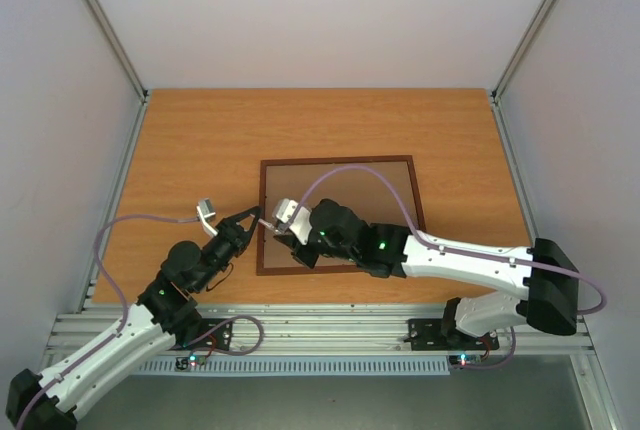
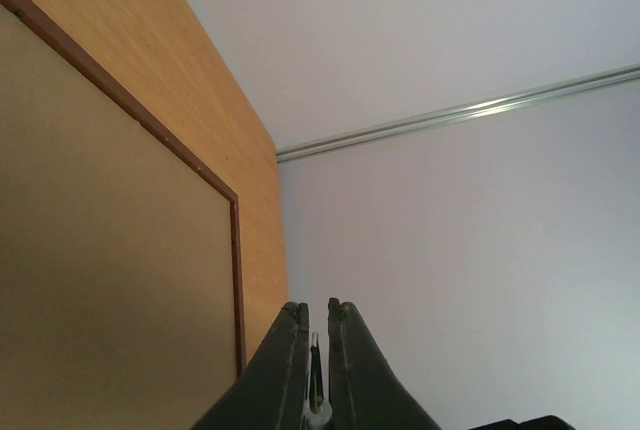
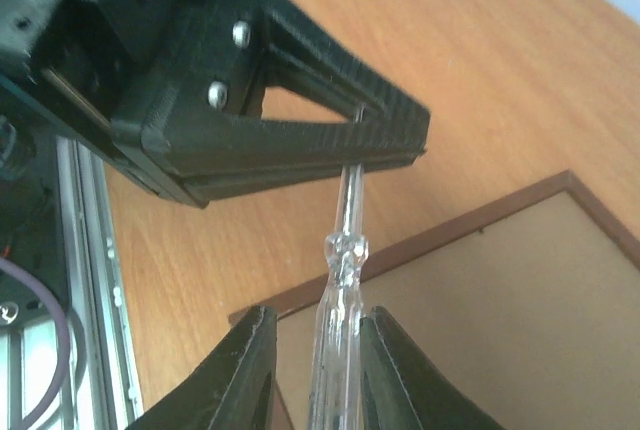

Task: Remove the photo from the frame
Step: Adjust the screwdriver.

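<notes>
A wooden table (image 1: 200,140) is walled in white. The left claw (image 2: 316,308) is clamped on a clear tool's (image 3: 340,250) shaft. Beneath both claws the frame (image 1: 340,175) lies back-up, the photo hidden. The right claw's (image 3: 318,330) jaws are slightly parted around the handle.

An orange wooden table (image 1: 200,140) sits between plain white walls (image 1: 320,10) edged with aluminium rails (image 1: 105,20).

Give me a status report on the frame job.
Left gripper shut on screwdriver shaft. Right gripper slack around its clear handle. Frame lies back up, photo unseen.
</notes>
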Motion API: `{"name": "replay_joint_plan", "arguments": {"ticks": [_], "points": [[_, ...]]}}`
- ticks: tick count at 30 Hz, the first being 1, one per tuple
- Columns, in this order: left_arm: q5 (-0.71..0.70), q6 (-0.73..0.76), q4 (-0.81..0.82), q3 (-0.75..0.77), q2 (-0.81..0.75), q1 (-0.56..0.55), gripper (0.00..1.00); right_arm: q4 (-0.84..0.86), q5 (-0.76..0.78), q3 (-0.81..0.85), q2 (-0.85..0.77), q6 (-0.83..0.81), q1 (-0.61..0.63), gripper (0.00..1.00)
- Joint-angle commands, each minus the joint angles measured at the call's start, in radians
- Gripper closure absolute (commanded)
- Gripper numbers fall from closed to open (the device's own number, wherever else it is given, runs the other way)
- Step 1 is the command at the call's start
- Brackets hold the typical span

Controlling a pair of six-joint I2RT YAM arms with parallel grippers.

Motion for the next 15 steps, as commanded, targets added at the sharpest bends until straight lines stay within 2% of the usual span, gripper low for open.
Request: {"name": "replay_joint_plan", "arguments": {"ticks": [1, 9, 15], "points": [[-0.028, 0.018, 0.080, -0.013, -0.006, 0.002, 1.00, -0.140, -0.057, 0.063, 0.052, 0.031, -0.011, 0.74], [-0.030, 0.017, 0.075, -0.017, -0.015, 0.002, 1.00, -0.181, -0.075, 0.109, 0.108, 0.065, -0.043, 0.75], [-0.038, 0.012, 0.070, -0.022, -0.017, 0.003, 1.00, -0.207, -0.018, 0.139, 0.142, 0.065, -0.048, 0.73]]}}
